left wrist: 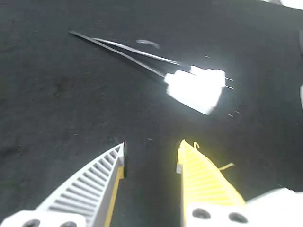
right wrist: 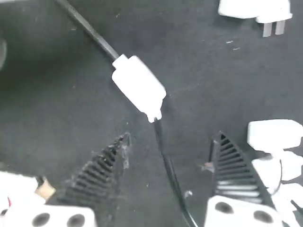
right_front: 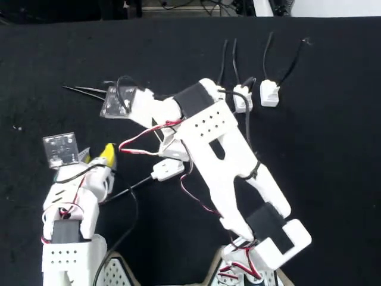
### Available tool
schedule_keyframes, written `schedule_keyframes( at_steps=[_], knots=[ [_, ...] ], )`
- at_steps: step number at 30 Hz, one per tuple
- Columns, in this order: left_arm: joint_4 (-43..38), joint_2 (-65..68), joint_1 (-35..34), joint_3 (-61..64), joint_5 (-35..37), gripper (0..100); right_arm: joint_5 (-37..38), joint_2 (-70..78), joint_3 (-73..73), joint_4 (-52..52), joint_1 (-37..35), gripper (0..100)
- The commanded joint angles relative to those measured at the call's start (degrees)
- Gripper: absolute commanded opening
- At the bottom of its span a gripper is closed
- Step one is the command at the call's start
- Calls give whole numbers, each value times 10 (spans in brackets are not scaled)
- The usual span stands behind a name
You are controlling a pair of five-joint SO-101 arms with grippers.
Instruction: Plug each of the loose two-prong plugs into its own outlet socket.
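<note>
Table: a black cloth-covered table (right_front: pixel 333 179) carries both arms and all the plugs.

Left gripper: the left gripper (left wrist: pixel 152 144) has one white ribbed finger and one yellow ribbed finger. The two stand clearly apart with nothing between them but bare cloth. In the high view it sits at the near left of the table, with the yellow finger on the inner side.

Right gripper: the right gripper (right wrist: pixel 173 137) has dark ribbed fingers spread wide, and it grips nothing. In the high view the right arm stretches across from the near right, and its thin dark fingers (right_front: pixel 74 89) are well above the cloth. The left wrist view shows two thin plug cables farther off.

Cabled socket: a white oblong outlet socket on a black cable (right wrist: pixel 139 87) lies flat on the cloth beyond the right gripper's fingertips, touching neither. Its thinner cable runs back through the gap between the fingers.

Middle piece: a white oblong piece with a black lead (right_front: pixel 168 170) lies between the two arms, just beside the right arm's link. I cannot tell whether it is the same item as the cabled socket.

Far plugs: two small white plugs (right_front: pixel 256 97) sit side by side but apart near the far edge. Each has a black cable running away from the arms.

Pronged plug: a white plug with two metal prongs (right wrist: pixel 253 8) lies flat, well apart from the cabled socket.

Unclear: white blocks (right wrist: pixel 274 135) sit beside one dark finger, and I cannot tell what they are.
</note>
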Motion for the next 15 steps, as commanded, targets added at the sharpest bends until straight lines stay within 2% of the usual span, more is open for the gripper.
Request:
schedule_keyframes(
  at_steps=[1, 8, 12, 15],
  knots=[
    [-2, -6, -85, -25, 68, 188, 13, 19, 4, -28, -7, 263],
    [-26, -6, -240, -29, 198, 188, 69, 44, 8, -30, -34, 278],
    [-40, -6, -269, -28, 207, 188, 119, 46, 43, -24, -55, 417],
    [-37, -6, -271, -30, 207, 188, 189, 46, 86, -38, -54, 466]
  ],
)
